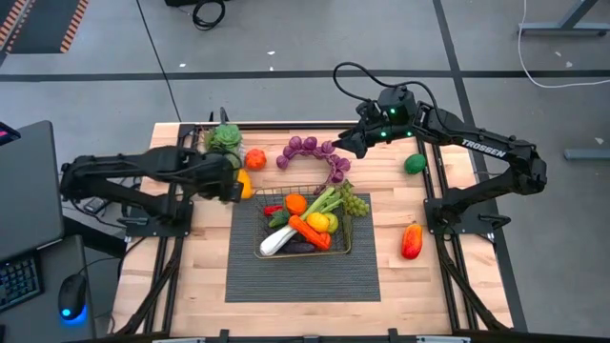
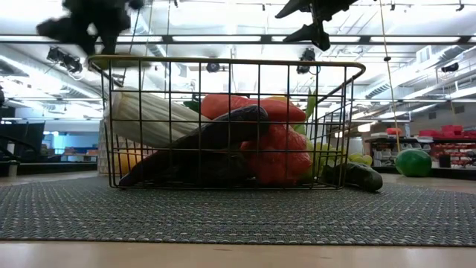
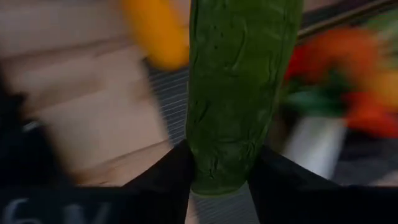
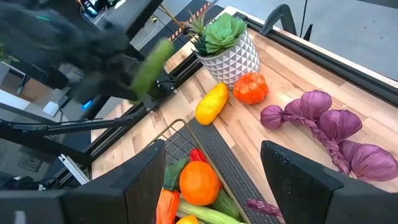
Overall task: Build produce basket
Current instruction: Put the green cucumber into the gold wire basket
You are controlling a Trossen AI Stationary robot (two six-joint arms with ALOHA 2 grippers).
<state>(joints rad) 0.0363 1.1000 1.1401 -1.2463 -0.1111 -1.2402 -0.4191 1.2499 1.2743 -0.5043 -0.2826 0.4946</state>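
We work on a pale wooden table (image 1: 191,295) with a dark ribbed mat (image 1: 303,272) at its centre. Our left gripper (image 1: 232,181), at left of centre in the high view, is clamped on a green cucumber (image 3: 239,93). The right gripper (image 1: 345,143) hovers at upper centre, jaws apart and empty. The basket (image 1: 259,246) sits on the mat, already holding leek, carrot and an orange. We judge the cucumber is being carried; next it must cross the basket's rim and be released.
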